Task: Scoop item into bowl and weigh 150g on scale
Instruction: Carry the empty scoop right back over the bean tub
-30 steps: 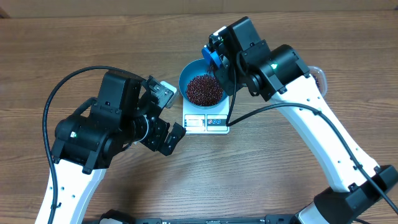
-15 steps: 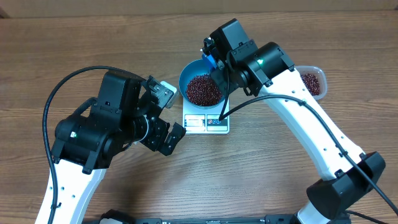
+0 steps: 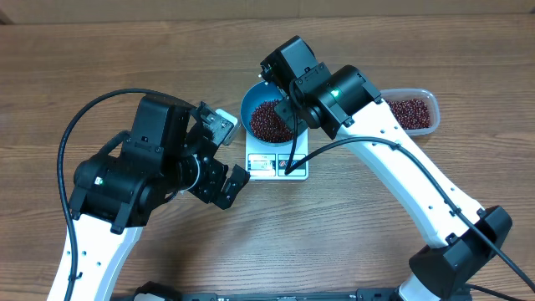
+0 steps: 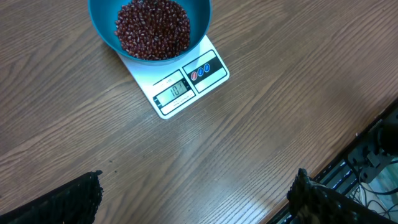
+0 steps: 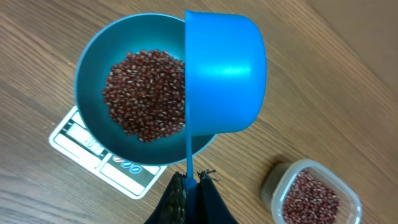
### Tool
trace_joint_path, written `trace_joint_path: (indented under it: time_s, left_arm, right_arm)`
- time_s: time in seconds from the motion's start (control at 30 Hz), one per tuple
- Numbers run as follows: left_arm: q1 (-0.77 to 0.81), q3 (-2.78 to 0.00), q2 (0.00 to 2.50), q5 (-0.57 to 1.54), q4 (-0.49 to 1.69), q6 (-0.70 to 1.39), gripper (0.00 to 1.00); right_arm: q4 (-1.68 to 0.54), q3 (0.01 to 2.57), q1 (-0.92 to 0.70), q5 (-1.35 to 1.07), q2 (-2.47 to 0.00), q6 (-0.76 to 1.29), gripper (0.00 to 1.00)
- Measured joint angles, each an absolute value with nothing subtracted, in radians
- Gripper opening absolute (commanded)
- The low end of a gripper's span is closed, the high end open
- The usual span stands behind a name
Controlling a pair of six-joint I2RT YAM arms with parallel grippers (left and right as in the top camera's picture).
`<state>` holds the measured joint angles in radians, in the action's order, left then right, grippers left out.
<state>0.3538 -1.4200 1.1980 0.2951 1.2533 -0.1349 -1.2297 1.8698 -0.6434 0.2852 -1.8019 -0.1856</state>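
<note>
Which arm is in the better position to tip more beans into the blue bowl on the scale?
Right. The right fingers grip the blue scoop, tilted over the bowl. The left fingers are open, empty, away from it.

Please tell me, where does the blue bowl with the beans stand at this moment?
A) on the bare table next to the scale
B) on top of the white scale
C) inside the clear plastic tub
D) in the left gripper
B: the bowl with the beans rests on the scale and covers its back part, so only the front edge with the display shows.
</note>
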Motion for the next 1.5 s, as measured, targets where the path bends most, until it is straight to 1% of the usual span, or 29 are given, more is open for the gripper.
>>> trace_joint_path:
  time_s: [0.23, 0.43, 0.6, 0.8, 0.9, 1.03, 1.3, 1.5]
  left_arm:
    - [0.354, -1.420, 1.198, 0.295, 1.253, -0.135, 1.00]
    - [0.354, -1.420, 1.198, 0.295, 1.253, -0.135, 1.00]
    - [0.354, -1.420, 1.198, 0.295, 1.253, -0.135, 0.99]
    - [0.354, -1.420, 1.198, 0.295, 1.253, -0.135, 1.00]
    - [0.354, -1.420, 1.198, 0.295, 1.253, -0.135, 1.00]
    - [0.354, -1.420, 1.198, 0.295, 1.253, -0.135, 1.00]
    - [0.354, -1.420, 1.198, 0.295, 1.253, -0.135, 1.00]
    - [0.354, -1.420, 1.198, 0.295, 1.253, -0.135, 1.00]
  right_arm:
    - [-1.242, 1.870, -0.651, 0.311, -1.802, -0.187, 0.04]
    - [-1.241, 1.870, -0.601, 0.143, -1.802, -0.130, 0.04]
    - [-1.241, 1.866, -0.431, 0.026, -1.781, -0.097, 0.04]
    - [-1.257, 1.862, -0.208, -0.007, -1.653, -0.074, 0.04]
    - [-1.332, 1.863, -0.066, 0.027, -1.617, -0.066, 0.04]
    - [-1.362, 1.863, 0.030, 0.116, -1.638, -0.045, 0.04]
    - [-1.419, 1.863, 0.028, 0.243, -1.737, -0.015, 0.04]
    - [-1.460, 1.860, -0.054, 0.307, -1.853, 0.014, 0.04]
